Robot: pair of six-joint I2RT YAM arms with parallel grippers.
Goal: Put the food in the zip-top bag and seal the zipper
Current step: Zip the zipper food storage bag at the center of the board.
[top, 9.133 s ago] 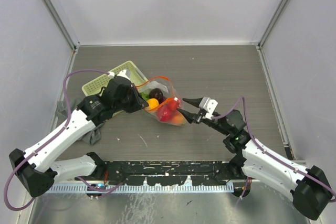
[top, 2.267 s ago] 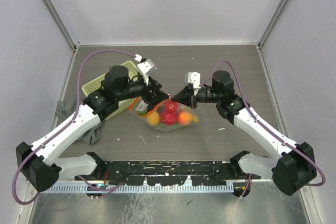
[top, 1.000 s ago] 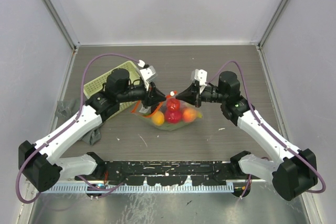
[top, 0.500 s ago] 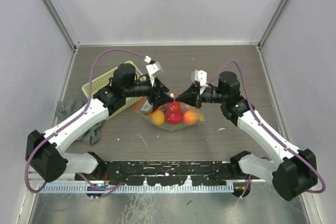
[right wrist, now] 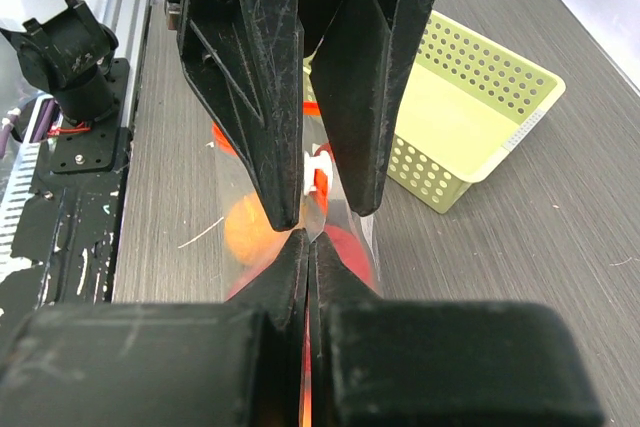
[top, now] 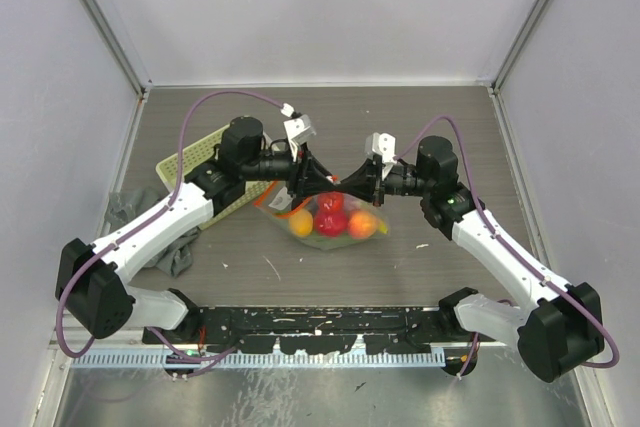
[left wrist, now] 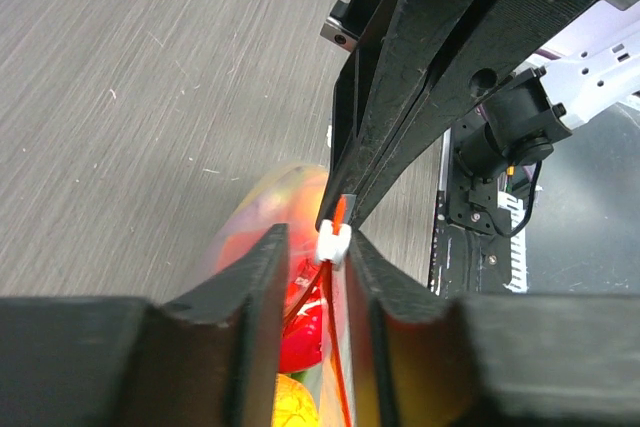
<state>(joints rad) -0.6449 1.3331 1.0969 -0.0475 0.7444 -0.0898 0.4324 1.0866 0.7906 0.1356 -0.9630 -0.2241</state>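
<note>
As the food (top: 328, 224) is already inside the zip-top bag (left wrist: 240, 237) hanging below both tools, the zipper (left wrist: 338, 211) is clamped by the closed right gripper (right wrist: 306, 242) and its white slider (left wrist: 333, 244) is straddled by the slightly parted left gripper (left wrist: 316, 242), so only sealing is judged left.

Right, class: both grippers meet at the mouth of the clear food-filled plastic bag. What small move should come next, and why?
Probably close the left gripper on the small white slider. Its jaws straddle that slider with a gap, while the right gripper is pinched shut on the thin red-orange zipper strip, anchoring the clear crinkly plastic bag.
</note>
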